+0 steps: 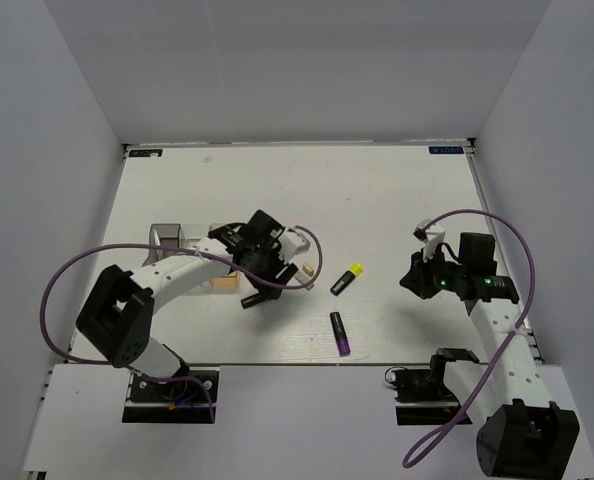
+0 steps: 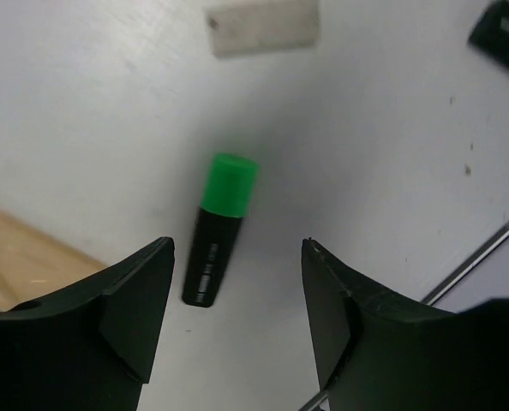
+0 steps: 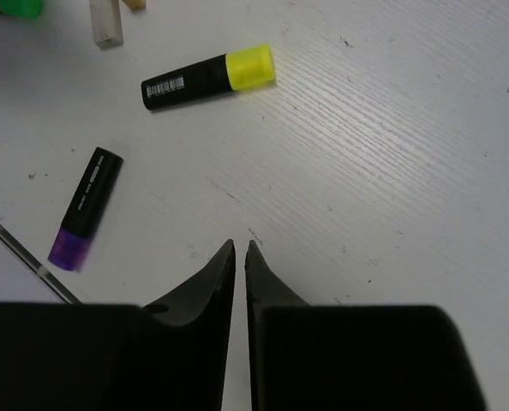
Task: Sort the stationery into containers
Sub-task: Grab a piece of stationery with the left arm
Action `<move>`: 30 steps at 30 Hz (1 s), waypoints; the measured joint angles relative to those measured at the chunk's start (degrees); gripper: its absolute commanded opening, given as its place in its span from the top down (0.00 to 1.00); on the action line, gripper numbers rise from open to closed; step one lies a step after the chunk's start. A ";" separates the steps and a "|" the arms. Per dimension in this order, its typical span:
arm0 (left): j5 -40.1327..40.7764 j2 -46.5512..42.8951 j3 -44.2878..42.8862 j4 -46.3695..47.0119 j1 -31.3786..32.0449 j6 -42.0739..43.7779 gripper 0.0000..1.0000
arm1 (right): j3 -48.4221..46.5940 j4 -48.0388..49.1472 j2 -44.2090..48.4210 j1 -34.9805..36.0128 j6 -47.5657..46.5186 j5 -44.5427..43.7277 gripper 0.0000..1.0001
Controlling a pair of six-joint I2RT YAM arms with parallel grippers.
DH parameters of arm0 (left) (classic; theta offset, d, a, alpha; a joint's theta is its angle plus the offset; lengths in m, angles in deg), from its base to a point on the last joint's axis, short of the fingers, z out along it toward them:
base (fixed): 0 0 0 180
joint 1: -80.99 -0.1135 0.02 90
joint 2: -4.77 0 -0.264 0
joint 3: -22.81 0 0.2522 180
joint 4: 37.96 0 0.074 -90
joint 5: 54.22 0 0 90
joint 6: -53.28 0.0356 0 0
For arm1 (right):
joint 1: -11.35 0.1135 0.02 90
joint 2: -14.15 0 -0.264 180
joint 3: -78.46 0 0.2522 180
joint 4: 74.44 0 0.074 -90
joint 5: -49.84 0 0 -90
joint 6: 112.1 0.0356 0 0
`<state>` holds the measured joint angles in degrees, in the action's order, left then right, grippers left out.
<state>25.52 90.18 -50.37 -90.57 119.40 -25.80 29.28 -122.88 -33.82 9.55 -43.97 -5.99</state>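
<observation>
The green highlighter (image 2: 220, 227) lies on the table, part of its black body between the fingertips of my open, empty left gripper (image 2: 237, 248), which hovers over it without touching (image 1: 262, 278). A beige eraser (image 2: 263, 26) lies just beyond its green end (image 1: 304, 268). The yellow highlighter (image 1: 347, 279) and purple highlighter (image 1: 340, 333) lie mid-table and also show in the right wrist view, yellow (image 3: 207, 77) and purple (image 3: 85, 208). My right gripper (image 3: 240, 247) is shut and empty, right of them (image 1: 414, 278). The grey box (image 1: 165, 238) stands at the left. The tan box (image 1: 222, 281) is partly hidden under the left arm.
A corner of the tan box (image 2: 19, 261) is close to the left finger. The table's front edge (image 2: 482, 253) runs across the right of the left wrist view. White walls enclose the table on three sides. A purple cable loops off each arm.
</observation>
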 measured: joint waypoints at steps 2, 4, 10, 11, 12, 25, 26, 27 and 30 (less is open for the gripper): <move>-0.72 1.97 1.73 -1.01 1.88 0.70 0.29 | 0.00 -0.17 -0.15 0.00 -0.20 0.59 0.77; -0.79 3.50 2.64 -1.62 2.71 1.16 0.29 | 0.00 -0.26 -0.13 0.00 -0.59 0.79 0.74; 2.54 6.38 2.80 -0.87 5.51 2.95 0.26 | 0.00 -0.44 -0.15 0.00 -1.05 0.98 0.74; 3.41 6.86 2.80 -0.63 5.99 3.28 0.26 | 0.00 -0.46 -0.15 0.00 -1.07 1.01 0.73; 4.22 7.37 2.82 -0.24 6.36 3.52 0.26 | 0.00 -0.46 -0.20 0.00 -1.07 1.01 0.73; 8.15 9.64 4.94 4.92 6.78 4.55 0.59 | 0.00 -1.46 -0.33 0.00 -1.16 1.99 0.73; 8.20 9.73 4.85 5.16 6.82 4.26 0.71 | 0.00 -1.46 -0.33 -0.02 -1.16 2.01 0.73; 8.37 9.88 4.79 5.49 6.82 4.42 0.75 | 0.00 -1.49 -0.33 -0.02 -1.14 2.03 0.73; 9.03 10.29 4.42 6.10 6.82 4.57 0.89 | 0.00 -1.49 -0.31 -0.02 -1.16 2.05 0.73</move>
<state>34.54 100.48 -45.95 -84.47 126.22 -21.24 29.28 -124.36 -34.13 9.52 -45.13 -3.94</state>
